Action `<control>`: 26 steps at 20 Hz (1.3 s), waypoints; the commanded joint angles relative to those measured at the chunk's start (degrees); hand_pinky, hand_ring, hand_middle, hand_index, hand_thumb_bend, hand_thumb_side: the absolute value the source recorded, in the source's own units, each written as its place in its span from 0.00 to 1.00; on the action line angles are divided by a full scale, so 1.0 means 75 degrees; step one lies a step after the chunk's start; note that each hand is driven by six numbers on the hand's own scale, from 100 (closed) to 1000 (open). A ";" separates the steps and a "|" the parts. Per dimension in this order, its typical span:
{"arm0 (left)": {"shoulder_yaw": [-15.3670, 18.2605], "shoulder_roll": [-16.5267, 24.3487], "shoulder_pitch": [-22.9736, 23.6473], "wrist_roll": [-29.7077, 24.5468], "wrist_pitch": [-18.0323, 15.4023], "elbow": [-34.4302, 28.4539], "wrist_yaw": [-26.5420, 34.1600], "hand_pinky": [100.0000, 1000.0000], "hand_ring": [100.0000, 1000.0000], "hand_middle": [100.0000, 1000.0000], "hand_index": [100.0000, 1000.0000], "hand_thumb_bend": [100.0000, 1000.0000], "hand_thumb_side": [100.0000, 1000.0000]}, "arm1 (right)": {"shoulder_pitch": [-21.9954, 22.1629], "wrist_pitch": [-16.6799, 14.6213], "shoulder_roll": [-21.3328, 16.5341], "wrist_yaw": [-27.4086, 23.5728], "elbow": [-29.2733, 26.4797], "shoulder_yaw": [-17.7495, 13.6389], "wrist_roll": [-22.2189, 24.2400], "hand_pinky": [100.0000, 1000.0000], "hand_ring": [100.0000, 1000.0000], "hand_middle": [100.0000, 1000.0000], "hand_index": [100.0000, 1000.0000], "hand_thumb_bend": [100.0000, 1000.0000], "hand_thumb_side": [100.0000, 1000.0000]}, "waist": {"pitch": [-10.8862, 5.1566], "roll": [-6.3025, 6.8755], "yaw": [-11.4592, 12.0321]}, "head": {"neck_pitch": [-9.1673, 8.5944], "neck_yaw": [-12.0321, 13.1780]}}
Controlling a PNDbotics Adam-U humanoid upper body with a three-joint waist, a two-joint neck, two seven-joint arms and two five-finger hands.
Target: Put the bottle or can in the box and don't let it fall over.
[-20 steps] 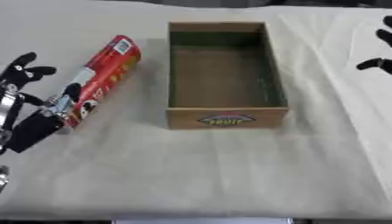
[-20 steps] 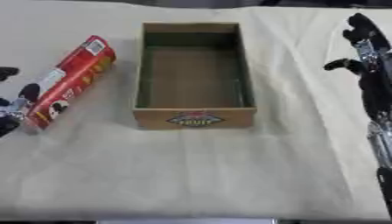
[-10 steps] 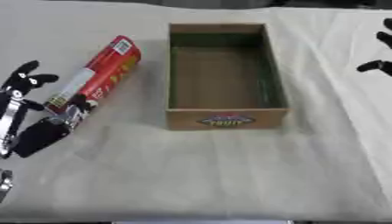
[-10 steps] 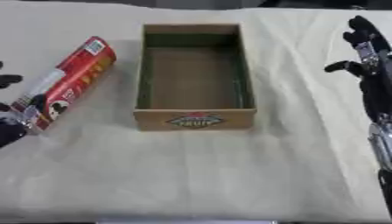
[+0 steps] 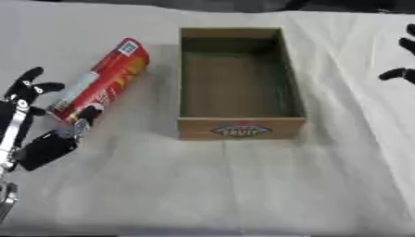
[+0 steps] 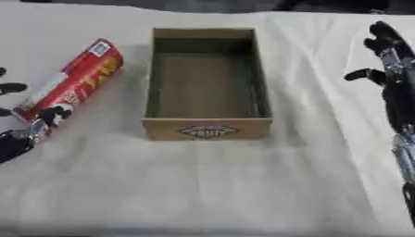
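Left fingers [image 5: 32,88] lower, beside can [image 5: 100,82].

The cardboard box [image 5: 242,131] carries an oval emblem on its near end wall with a word that looks like "FRUIT", though the letters are too blurred to be sure. The red can [image 5: 101,81], lying on its side, shows yellow and white markings, a dark figure and a small pale square label; none can be read.
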 commanded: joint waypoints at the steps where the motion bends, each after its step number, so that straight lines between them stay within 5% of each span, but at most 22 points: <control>1: 0.0140 0.0167 -0.0025 -0.0038 0.0108 -0.0332 -0.0394 0.66 0.87 1.00 0.81 0.35 0.46 | -0.0039 -0.0010 -0.0118 0.0029 -0.0054 -0.0076 0.0035 0.52 1.00 1.00 1.00 0.00 0.91 | -0.0099 -0.0095 0.0010 | -0.0091 0.0008; 13: 0.0560 0.0270 0.0125 -0.0114 0.0762 -0.0660 -0.1022 0.67 0.86 1.00 0.80 0.36 0.46 | -0.0021 -0.0006 -0.0105 0.0042 -0.0010 -0.0088 0.0064 0.52 1.00 1.00 1.00 0.00 0.92 | -0.0083 -0.0136 -0.0017 | -0.0135 -0.0012; 20: 0.0553 0.0223 0.0073 0.0049 0.0551 -0.0368 -0.0408 0.72 0.88 1.00 0.80 0.33 0.53 | -0.0036 -0.0009 -0.0089 0.0048 0.0012 -0.0082 0.0085 0.52 1.00 1.00 1.00 0.00 0.93 | -0.0052 -0.0182 -0.0043 | -0.0185 0.0029; 26: 0.0508 0.0211 -0.0003 0.0294 0.0180 0.0126 0.0159 0.65 0.85 1.00 0.80 0.30 0.55 | -0.0059 -0.0015 -0.0077 0.0046 0.0022 -0.0072 0.0097 0.52 1.00 1.00 1.00 0.00 0.93 | -0.0019 -0.0219 -0.0079 | -0.0227 0.0090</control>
